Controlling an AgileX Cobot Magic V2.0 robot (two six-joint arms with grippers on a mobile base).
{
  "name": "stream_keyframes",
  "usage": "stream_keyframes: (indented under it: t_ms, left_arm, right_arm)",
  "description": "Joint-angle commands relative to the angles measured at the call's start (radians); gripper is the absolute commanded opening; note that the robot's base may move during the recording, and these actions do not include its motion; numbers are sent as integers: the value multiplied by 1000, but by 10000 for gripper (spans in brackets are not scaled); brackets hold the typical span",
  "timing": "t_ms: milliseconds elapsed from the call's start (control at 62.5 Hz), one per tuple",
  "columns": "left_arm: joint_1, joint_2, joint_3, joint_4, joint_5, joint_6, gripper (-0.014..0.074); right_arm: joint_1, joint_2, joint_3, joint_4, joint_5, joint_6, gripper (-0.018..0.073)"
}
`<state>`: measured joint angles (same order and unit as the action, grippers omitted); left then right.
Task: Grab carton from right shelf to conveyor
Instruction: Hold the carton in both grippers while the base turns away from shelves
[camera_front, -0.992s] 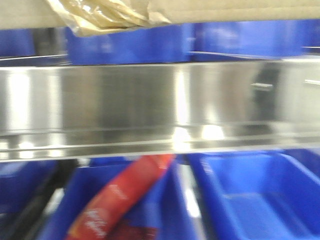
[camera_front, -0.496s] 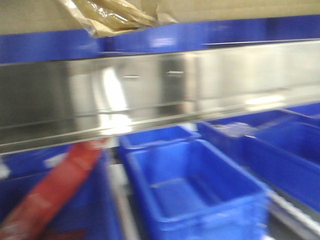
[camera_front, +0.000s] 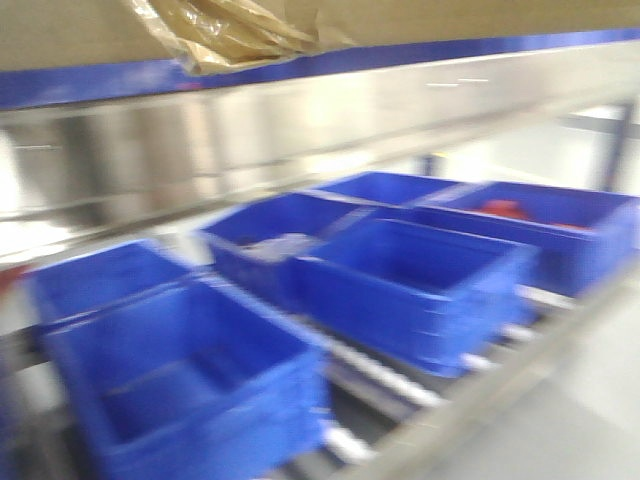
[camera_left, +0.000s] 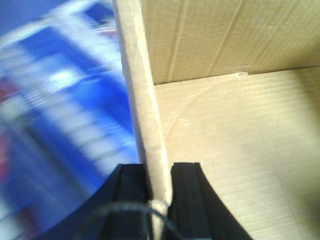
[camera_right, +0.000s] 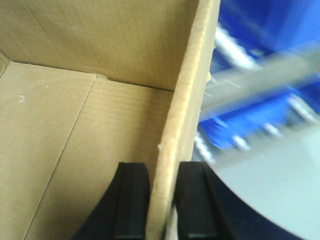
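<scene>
A: Where's the carton (camera_front: 450, 15)?
B: I see it along the top of the front view, tape twist (camera_front: 230, 35) upper left — shelf rail (camera_front: 200, 150) just beneath, blue bins (camera_front: 400, 280) lower.
A: Grippers?
B: Left gripper (camera_left: 159, 182) clenched on one carton wall, right gripper (camera_right: 162, 182) on the opposite — both bottom centre.

My front-facing view looks forward and slightly down from close under the carton (camera_front: 420, 22), whose lower edge fills the top of the frame. Beyond it lie the right shelf (camera_front: 250, 130) and the blue bins (camera_front: 400, 280), all motion-blurred. The left wrist view sits just behind the left hand (camera_left: 159, 177) and looks along the carton's left wall at close range. The right wrist view mirrors it behind the right hand (camera_right: 162, 177). Both wrist views share the carton's inner floor and far wall.
</scene>
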<state>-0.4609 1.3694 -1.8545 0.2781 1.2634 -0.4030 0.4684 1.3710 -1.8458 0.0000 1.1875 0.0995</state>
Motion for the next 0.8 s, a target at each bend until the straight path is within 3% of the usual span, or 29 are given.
stream_keyframes:
  t_ms: [0,784]
  left_arm:
    - [-13,-7,-5,-45,-42,3,-16]
    - [-13,-7,-5,-45,-42,3,-16]
  right_arm:
    - [3,-6,-1,22,-75,-3,-69]
    - [3,-6,-1,22,-75,-3,-69]
